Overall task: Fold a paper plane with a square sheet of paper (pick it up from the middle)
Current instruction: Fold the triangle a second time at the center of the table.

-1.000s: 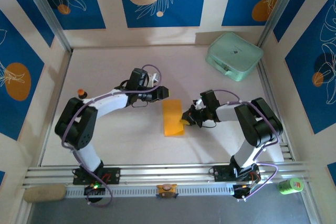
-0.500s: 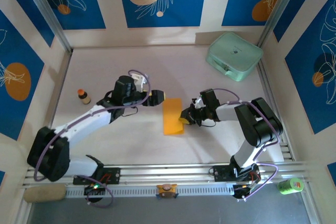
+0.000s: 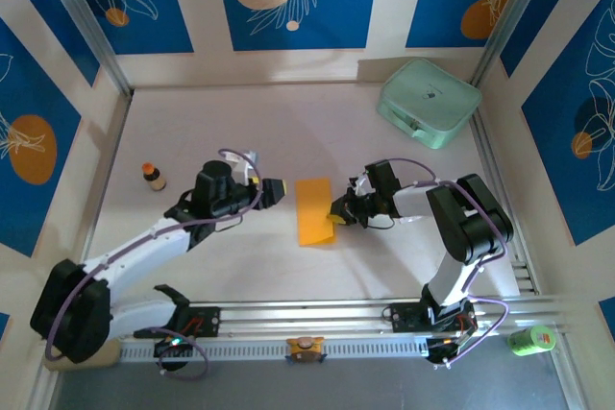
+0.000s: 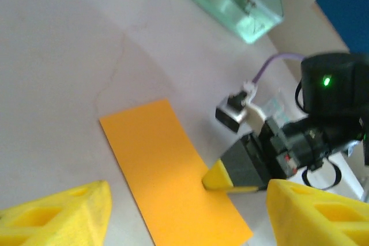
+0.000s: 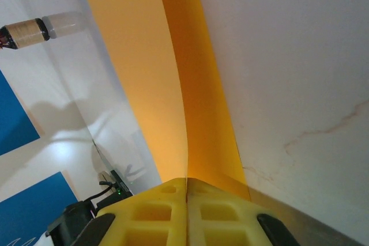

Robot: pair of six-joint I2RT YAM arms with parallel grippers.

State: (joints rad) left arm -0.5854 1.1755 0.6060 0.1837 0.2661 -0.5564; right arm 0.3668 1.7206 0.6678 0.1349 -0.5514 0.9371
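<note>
Since a second ago the left arm has lifted its claw higher above the surface (image 3: 240, 122). The left claw (image 3: 278, 188) has drawn back from the upper corner of the square sheet of paper (image 3: 314, 210) and now hangs just left of it, apart from it. Its wrist camera shows its two yellow fingers (image 4: 63, 218) standing wide with nothing gripped, both cut off by the lower edge of the view.

The right claw (image 3: 336, 215) is closed, its fingers (image 5: 155, 214) pressed flat together at the sheet's right edge near the lower corner. We cannot tell whether they pinch a layer or merely bear down on it, since the tips hide the contact.

From above, the sheet reads as a folded oblong lying mid-surface between the two claws. The right wrist view adds a lengthwise line that divides a paler band from a deeper orange one and runs straight to the seam of the fingers. The paper is thin, matte and unmarked, and the fingers are yellow plastic with moulded hollows.

Farther out, a small brown bottle (image 3: 152, 176) with an orange cap stands at the left, uncovered now that the arm has moved. A mint-green rounded case (image 3: 429, 103) sits in the far right corner.
</note>
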